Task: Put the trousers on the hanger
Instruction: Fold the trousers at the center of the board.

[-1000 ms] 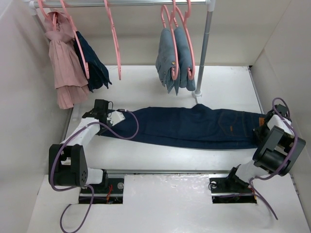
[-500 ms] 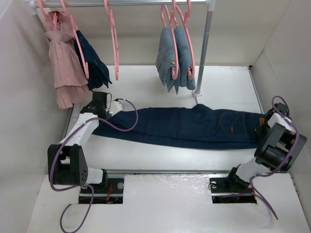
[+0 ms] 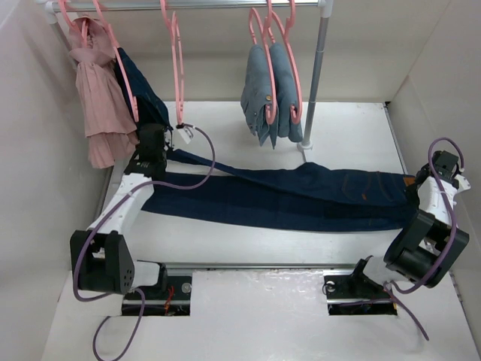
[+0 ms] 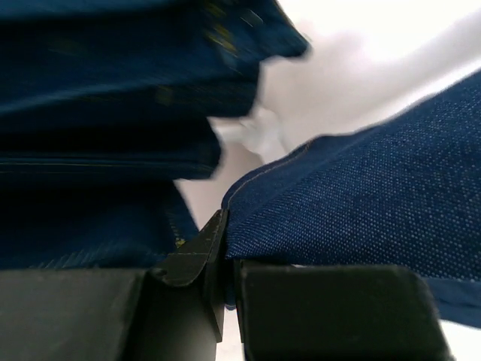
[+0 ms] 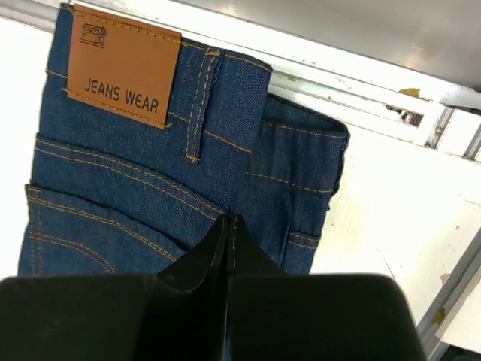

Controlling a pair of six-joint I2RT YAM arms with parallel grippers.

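The dark navy trousers (image 3: 301,197) lie across the table, waistband with its tan patch (image 5: 124,66) at the right end. My left gripper (image 3: 167,153) is shut on the hem of one leg (image 4: 353,203) and holds it off the table. That leg stretches as a taut strip toward the middle. Just above it an empty pink hanger (image 3: 178,68) hangs from the rail. My right gripper (image 3: 421,192) is at the waistband end with its jaws pressed together. Its fingertips (image 5: 229,222) point at the denim by the back pocket, and no fabric shows between them.
On the rail (image 3: 210,4) hang a pink garment (image 3: 98,98), another dark navy garment (image 3: 143,86) and pale blue jeans (image 3: 270,90), each on a pink hanger. The rail's post (image 3: 314,83) stands behind the trousers. White walls close in both sides.
My left gripper has risen and moved back toward the empty hanger, pulling one trouser leg up. The right gripper's jaws have shut and its arm has swung up and rightward.
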